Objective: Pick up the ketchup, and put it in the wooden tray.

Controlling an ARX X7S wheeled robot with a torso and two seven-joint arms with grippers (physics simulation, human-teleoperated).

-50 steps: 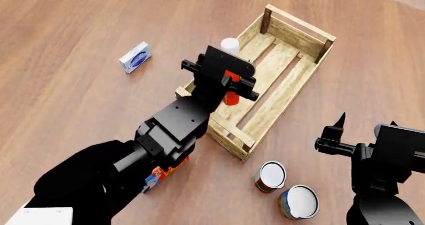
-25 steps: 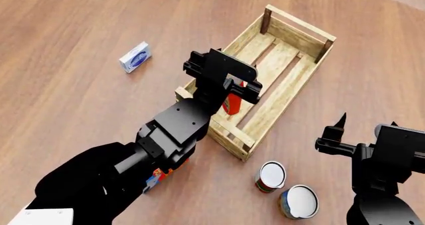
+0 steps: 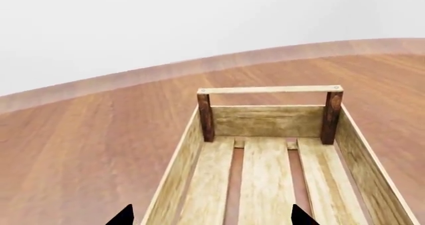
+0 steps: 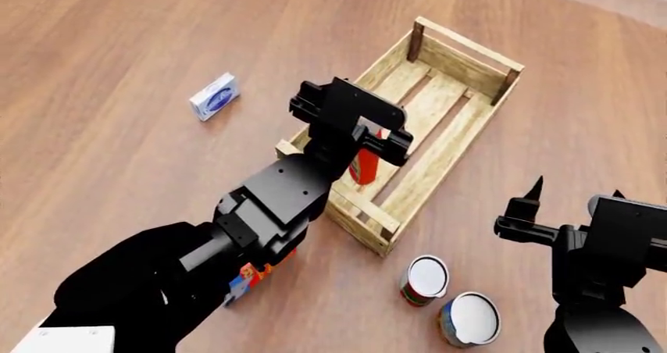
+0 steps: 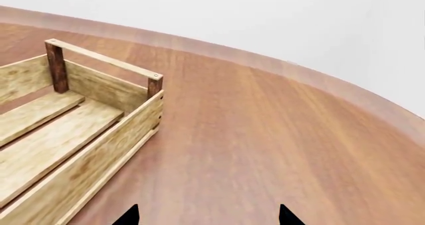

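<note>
From the head view, the left arm reaches forward over the near end of the wooden tray (image 4: pixel 474 112), which lies slantwise on the brown wooden table (image 4: pixel 125 48), its far end up and to the right. The left gripper (image 4: pixel 367 144) hangs above the tray's near-left part. Just under it the ketchup (image 4: pixel 364 165) shows as a strip of orange-red, standing inside the tray on the slats near the near end; its cap is hidden by the gripper body. I cannot tell from here whether the fingers touch the bottle or how far apart they stand. A small blue-and-white box (image 4: pixel 214 96) lies well to the left of the tray. Two tin cans sit near the tray's near-right corner, a red-labelled can (image 4: pixel 423 278) and another can (image 4: pixel 468 318) just beside it. The right gripper (image 4: pixel 573 187) is low at the right, clear of everything, its dark fingertips spread apart.

In the left wrist view, the wooden tray (image 3: pixel 269 120) stretches away, slats bare, far posts dark brown. Two black fingertips (image 3: pixel 301 217) poke up at the edge, set wide apart, nothing between them.

In the right wrist view, the tray's far corner (image 5: pixel 99 95) stands to one side. Black fingertips (image 5: pixel 286 216) sit wide apart over bare table.
</note>
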